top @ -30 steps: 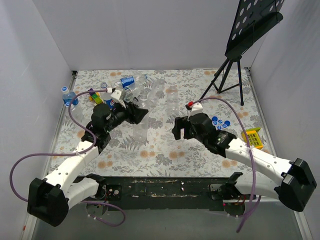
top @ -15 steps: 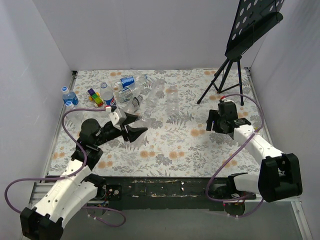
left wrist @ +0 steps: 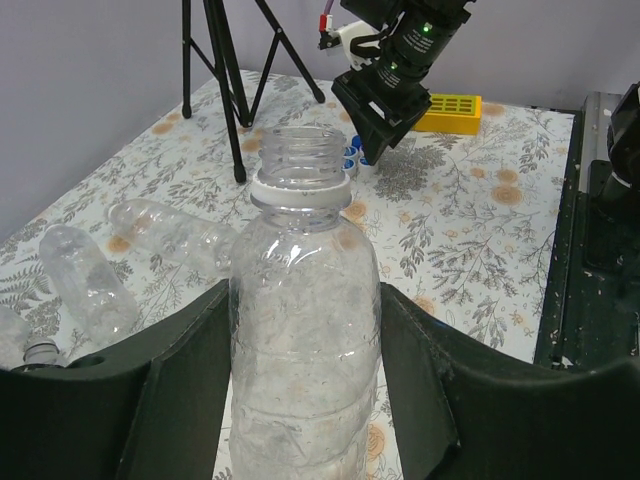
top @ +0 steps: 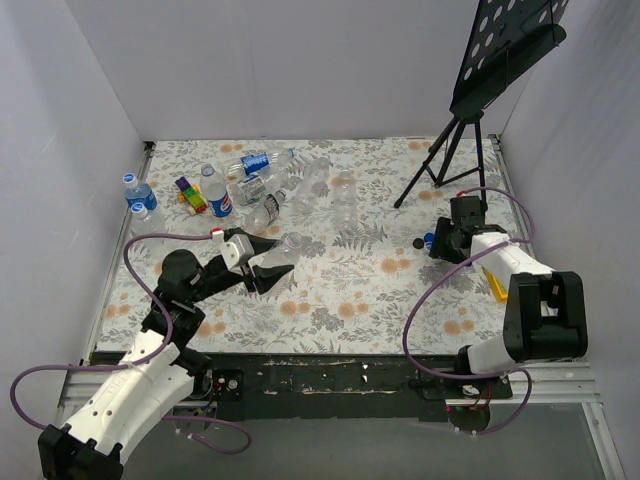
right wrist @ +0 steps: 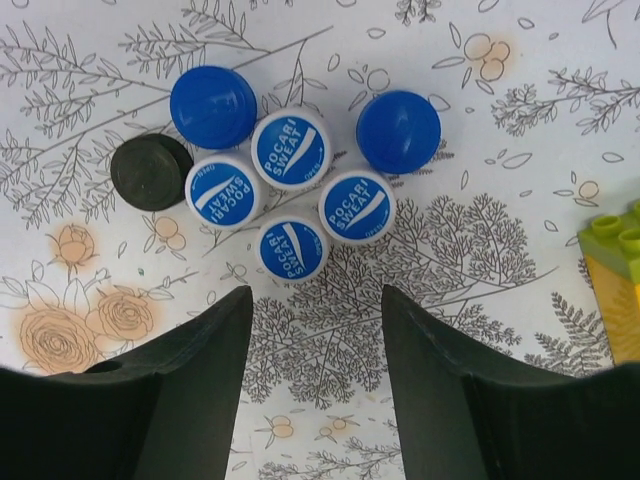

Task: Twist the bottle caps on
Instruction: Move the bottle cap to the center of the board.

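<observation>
Left gripper (left wrist: 300, 400) clamped on body of clear thin plastic bottle (left wrist: 303, 310), neck uncapped; wall judged light and crushable, so squeeze gently. Right gripper (right wrist: 316, 330) jaws apart, empty, above small round blue plastic caps (right wrist: 291, 148) on the table (right wrist: 500, 150) just ahead of it; judged stiff, light, slick: pinch across the rim.

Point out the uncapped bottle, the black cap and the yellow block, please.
uncapped bottle (left wrist: 303, 330): left wrist view, on its clear body.
black cap (right wrist: 151, 172): right wrist view, on its top.
yellow block (left wrist: 447, 104): left wrist view, on its top face.
</observation>
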`<move>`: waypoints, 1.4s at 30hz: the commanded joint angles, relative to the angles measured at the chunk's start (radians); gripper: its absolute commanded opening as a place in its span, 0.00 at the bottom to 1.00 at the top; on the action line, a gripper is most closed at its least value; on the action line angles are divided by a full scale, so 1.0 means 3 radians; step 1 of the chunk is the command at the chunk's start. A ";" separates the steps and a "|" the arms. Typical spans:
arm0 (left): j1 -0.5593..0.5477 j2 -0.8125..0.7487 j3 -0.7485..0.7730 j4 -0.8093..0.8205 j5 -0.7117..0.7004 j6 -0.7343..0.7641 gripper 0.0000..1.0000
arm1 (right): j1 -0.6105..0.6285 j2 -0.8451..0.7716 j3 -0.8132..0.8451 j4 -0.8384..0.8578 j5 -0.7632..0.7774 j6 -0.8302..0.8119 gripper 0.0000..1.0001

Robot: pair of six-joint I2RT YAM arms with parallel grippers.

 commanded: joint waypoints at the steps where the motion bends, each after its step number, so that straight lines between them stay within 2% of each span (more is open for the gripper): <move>1: -0.0020 0.0008 0.0016 0.0023 0.0019 0.0037 0.22 | -0.0013 0.0134 0.0213 0.0085 0.0004 -0.0054 0.59; 8: -0.0020 -0.0008 0.0011 0.0033 0.0029 0.0057 0.22 | -0.0013 0.0354 0.0330 0.0101 -0.0052 -0.0080 0.51; 16: -0.0020 0.0013 -0.0005 0.0033 0.0019 0.0098 0.22 | -0.0013 0.0533 0.0392 0.0101 -0.0099 -0.0100 0.48; 28: -0.0020 0.0069 -0.0010 0.0033 0.0055 0.0124 0.22 | 0.0007 0.0462 0.0239 0.0075 -0.0298 -0.0213 0.26; 37: -0.0020 0.0095 -0.0015 0.0033 0.0090 0.0129 0.22 | 0.0339 0.0273 0.0090 -0.0165 -0.0707 -0.0233 0.24; 42: -0.0020 0.0110 -0.0020 0.0033 0.0121 0.0129 0.22 | 0.0682 0.0099 0.0008 -0.0323 -0.0743 -0.0202 0.30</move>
